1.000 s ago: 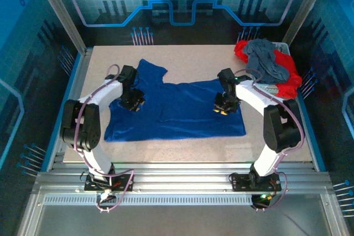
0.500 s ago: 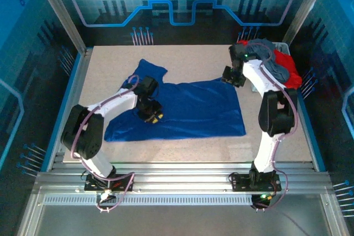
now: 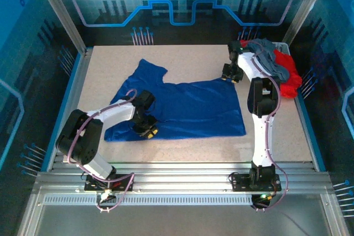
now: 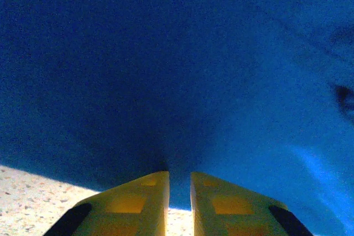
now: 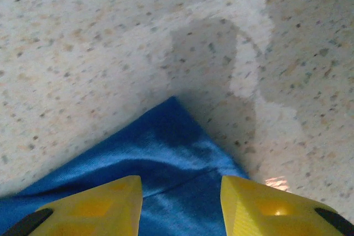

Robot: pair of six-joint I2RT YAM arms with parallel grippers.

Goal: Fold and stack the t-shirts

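A royal-blue t-shirt lies spread flat on the table, with one sleeve reaching toward the back left. My left gripper sits low at its near-left hem. In the left wrist view the blue cloth lies ahead of that gripper, whose yellow fingers stand close together with the hem in the narrow gap; whether they pinch it I cannot tell. My right gripper is over the shirt's far-right corner. The right wrist view shows it open, straddling the blue corner. A grey t-shirt lies heaped over red ones at the back right.
The heap sits in a pale bin at the table's back right corner. Bare speckled table lies to the right of and in front of the blue shirt. Metal frame posts and blue walls close in the sides.
My left gripper slid from the shirt's left side down to the near hem, its fingers narrowing. My right gripper moved from the shirt's right side to its far-right corner and opened wider.
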